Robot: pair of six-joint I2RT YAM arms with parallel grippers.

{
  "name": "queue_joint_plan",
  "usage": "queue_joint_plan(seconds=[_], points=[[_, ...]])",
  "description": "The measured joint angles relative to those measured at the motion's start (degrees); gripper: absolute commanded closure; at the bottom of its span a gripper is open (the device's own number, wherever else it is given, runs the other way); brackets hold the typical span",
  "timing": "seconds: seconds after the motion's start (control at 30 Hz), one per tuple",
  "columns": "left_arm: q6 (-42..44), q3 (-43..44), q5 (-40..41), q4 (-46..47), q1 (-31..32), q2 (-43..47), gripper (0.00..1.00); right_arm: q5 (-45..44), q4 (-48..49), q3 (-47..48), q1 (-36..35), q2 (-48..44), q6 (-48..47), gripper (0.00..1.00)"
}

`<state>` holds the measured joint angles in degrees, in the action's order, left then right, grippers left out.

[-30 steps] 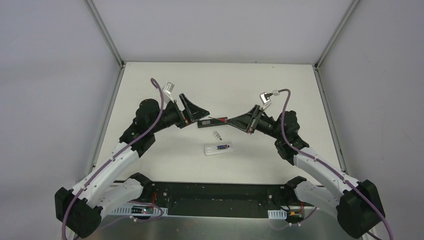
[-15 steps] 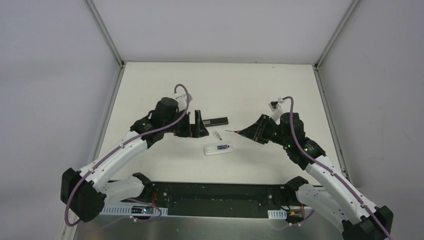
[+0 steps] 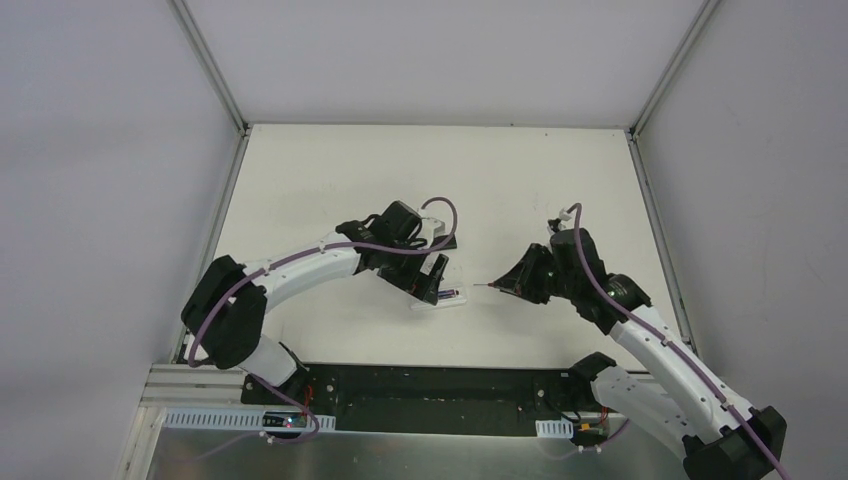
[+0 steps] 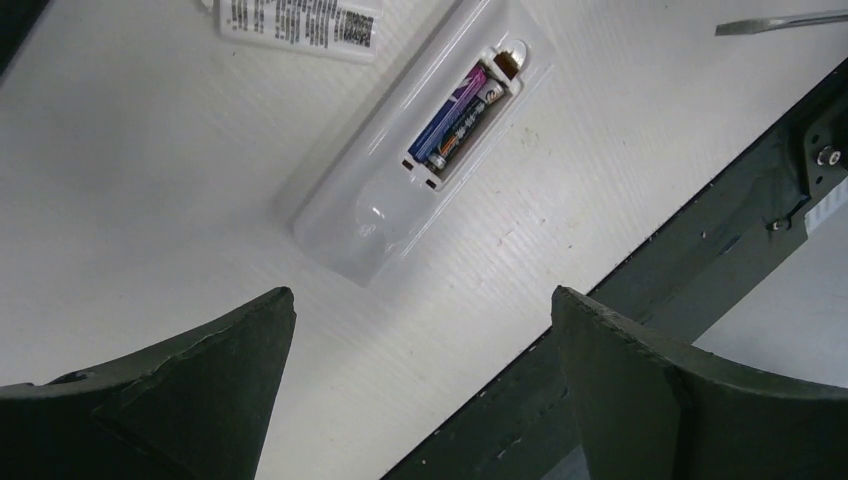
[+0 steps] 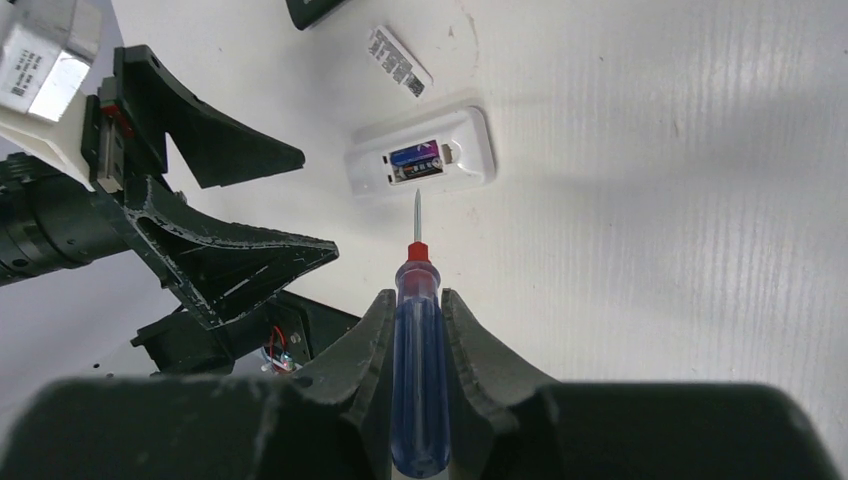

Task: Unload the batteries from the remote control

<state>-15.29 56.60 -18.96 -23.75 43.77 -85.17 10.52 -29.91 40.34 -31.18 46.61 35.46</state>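
1. The white remote control (image 4: 400, 170) is laid back-up on the finely ribbed white table (image 4: 150, 200). Its shell is a smooth, glossy plastic oblong with rounded corners, and its battery bay is uncovered.
2. The batteries (image 4: 458, 118) are seated inside that bay, near one end of the remote. Two slim cylinders are seen side by side, one blue and purple, the other dark with orange print.
3. A flat white rectangular piece with a printed label (image 4: 300, 25) is seen lying near the remote, apart from it.
4. The left gripper (image 4: 420, 295) is held close over the remote. Its dark, matt, wedge-shaped fingers are spread wide and nothing is held between them.
5. The right gripper (image 5: 418, 297) is clamped on a screwdriver (image 5: 420, 350) by its translucent blue handle.
6. A red collar and a thin, bare metal shaft are shown ahead of the handle. The shaft is pointed toward the open bay, and its tip is kept near the remote but apart from it.
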Motion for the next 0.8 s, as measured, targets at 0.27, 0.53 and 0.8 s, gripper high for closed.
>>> queue_joint_plan(seconds=[0.27,0.53,0.8], points=[[7.0,4.9,1.3,0.0,2.1,-9.1,0.02,0.0,0.0,-1.5,0.0,-0.1,1.9,1.00],[9.7,5.9,2.7,-0.1,2.9,-14.3,0.15,0.2,0.9,-1.8,0.0,0.5,2.7,1.00],[7.5,4.8,2.8,0.5,3.9,-14.0,0.34,2.1,2.3,-1.8,0.0,4.7,3.1,1.00]])
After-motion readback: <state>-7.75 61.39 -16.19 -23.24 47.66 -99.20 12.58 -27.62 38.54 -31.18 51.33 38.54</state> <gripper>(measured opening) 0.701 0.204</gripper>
